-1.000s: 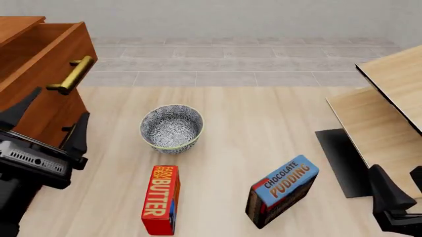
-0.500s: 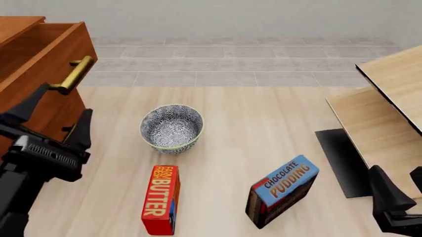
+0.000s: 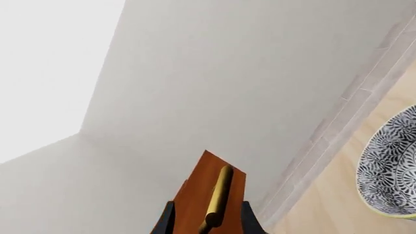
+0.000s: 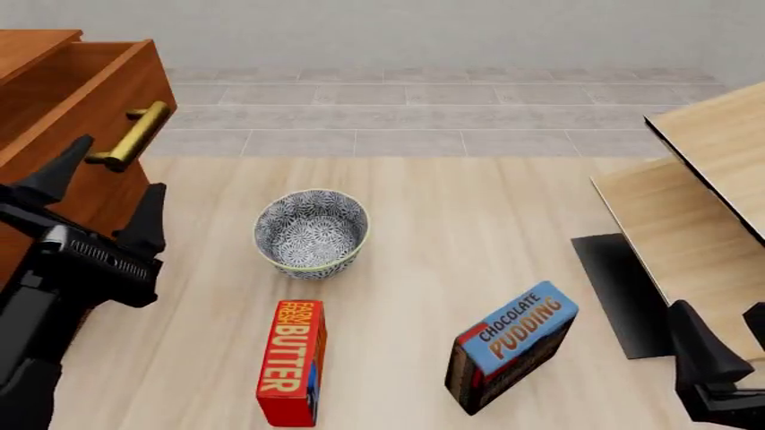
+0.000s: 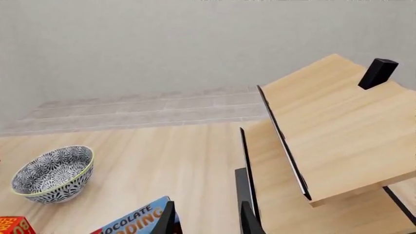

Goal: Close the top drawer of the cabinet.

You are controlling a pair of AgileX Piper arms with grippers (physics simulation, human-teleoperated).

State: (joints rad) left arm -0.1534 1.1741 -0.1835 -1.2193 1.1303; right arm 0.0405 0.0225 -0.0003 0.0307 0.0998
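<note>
Surface: pale wood table with a grey tiled strip and plain wall beyond its far edge.
Cabinet: the cabinet stands at the far left.
Top drawer: the top drawer juts out open, its brass handle facing right.
Left gripper: the left gripper has its fingers spread apart, empty, just near of the handle.
Right gripper: the right gripper sits low at the near right, fingers parted, holding nothing.
Middle: patterned bowl; nearer, a red butter box and a chocolate pudding box.
Right: light-wood panels.
</note>
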